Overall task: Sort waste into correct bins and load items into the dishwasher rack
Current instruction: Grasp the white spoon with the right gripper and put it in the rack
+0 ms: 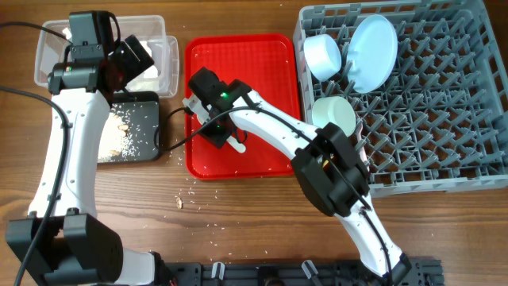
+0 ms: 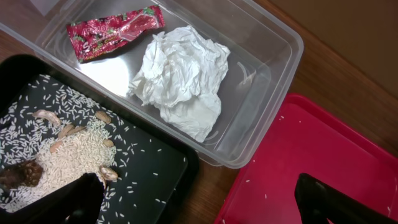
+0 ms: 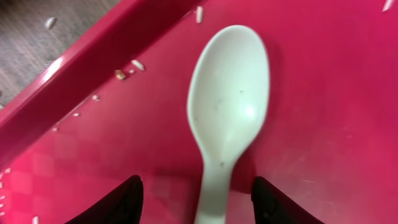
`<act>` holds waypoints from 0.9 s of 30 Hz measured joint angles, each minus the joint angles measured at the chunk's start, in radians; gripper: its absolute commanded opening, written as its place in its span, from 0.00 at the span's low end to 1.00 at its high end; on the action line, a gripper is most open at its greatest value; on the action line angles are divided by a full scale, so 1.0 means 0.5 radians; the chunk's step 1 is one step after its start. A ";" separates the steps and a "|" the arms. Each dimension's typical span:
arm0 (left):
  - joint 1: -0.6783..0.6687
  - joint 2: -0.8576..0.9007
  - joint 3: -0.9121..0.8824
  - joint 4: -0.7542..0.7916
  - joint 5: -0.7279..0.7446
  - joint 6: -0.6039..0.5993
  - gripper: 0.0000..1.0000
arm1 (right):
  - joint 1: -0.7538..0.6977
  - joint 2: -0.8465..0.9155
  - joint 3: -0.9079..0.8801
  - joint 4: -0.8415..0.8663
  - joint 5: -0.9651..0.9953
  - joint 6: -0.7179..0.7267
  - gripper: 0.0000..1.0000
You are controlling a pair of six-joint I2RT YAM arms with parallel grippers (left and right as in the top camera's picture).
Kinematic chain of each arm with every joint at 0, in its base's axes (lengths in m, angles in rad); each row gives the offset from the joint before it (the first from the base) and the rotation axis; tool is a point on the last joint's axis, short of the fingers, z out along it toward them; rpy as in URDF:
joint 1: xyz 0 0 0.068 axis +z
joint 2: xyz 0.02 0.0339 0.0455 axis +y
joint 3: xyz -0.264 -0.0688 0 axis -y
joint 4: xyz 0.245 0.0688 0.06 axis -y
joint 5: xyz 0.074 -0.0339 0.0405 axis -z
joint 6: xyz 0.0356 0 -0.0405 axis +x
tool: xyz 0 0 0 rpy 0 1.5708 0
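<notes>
on the wooden tabletop (image 1: 238, 214) the red tray (image 1: 270, 56) carries the white spoon (image 3: 230, 106). the right end effector (image 3: 198, 202) straddles its handle, half open; the left end effector (image 2: 196, 199) hangs wide. spoon pick-up seems in hand: next, close, lift, carry to the dishwasher rack (image 1: 444, 143) at three o'clock.

A brown wooden tabletop (image 1: 238, 208) with lengthwise grain fills the view under soft, even light. A black rail (image 1: 333, 274) runs along its near edge.
</notes>
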 measured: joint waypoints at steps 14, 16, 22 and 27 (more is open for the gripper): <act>0.000 0.000 0.000 0.000 0.000 0.000 1.00 | -0.035 0.021 0.146 -0.239 0.151 0.056 0.04; 0.000 0.000 0.000 0.001 0.000 -0.001 1.00 | -0.084 -0.027 0.226 -0.354 0.150 0.095 0.04; 0.000 0.000 0.000 0.002 0.000 0.000 1.00 | -0.500 -0.883 0.373 -1.060 0.238 0.327 0.04; 0.000 0.000 0.000 0.001 -0.001 0.000 1.00 | -1.125 -1.069 0.305 -1.440 0.317 0.442 0.04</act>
